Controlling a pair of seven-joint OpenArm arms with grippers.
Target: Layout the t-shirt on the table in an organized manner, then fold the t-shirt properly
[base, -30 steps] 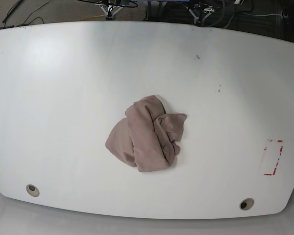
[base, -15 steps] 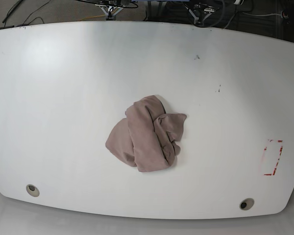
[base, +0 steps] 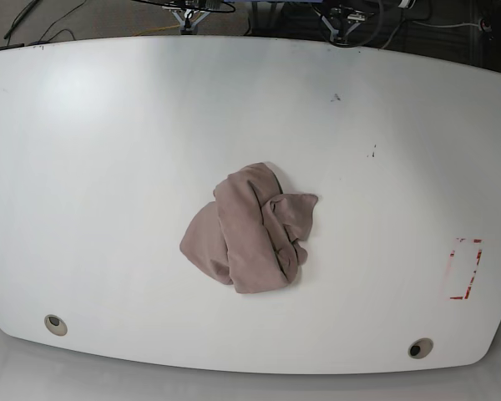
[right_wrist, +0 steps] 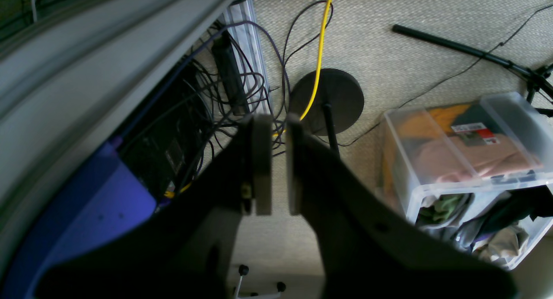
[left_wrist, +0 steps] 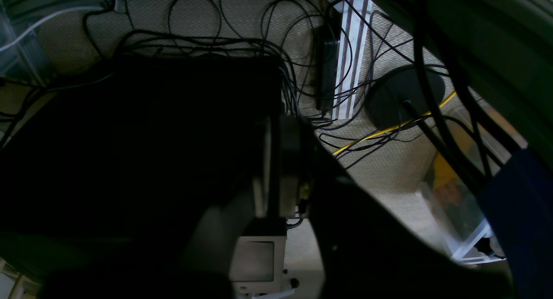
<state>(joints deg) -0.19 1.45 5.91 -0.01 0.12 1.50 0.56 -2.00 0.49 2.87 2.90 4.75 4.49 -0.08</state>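
Observation:
The t-shirt (base: 249, 238) lies crumpled in a mauve-brown heap near the middle of the white table (base: 108, 167). Both grippers' ends show at the top edge of the base view, beyond the table's back edge. In the left wrist view my left gripper (left_wrist: 278, 160) is dark and hangs over the floor below the table, its fingers pressed together with nothing between them. My right gripper (right_wrist: 278, 160) also points at the carpet. Its two pads (right_wrist: 261, 160) stand almost together, only a thin slit apart, and hold nothing. The t-shirt appears in neither wrist view.
Two round grommet holes (base: 56, 324) (base: 419, 347) sit near the table's front edge, and a red tape rectangle (base: 464, 268) marks its right side. On the floor are tangled cables (left_wrist: 224, 44), a black round stand base (right_wrist: 332, 96) and a clear bin (right_wrist: 466, 147) of clothes.

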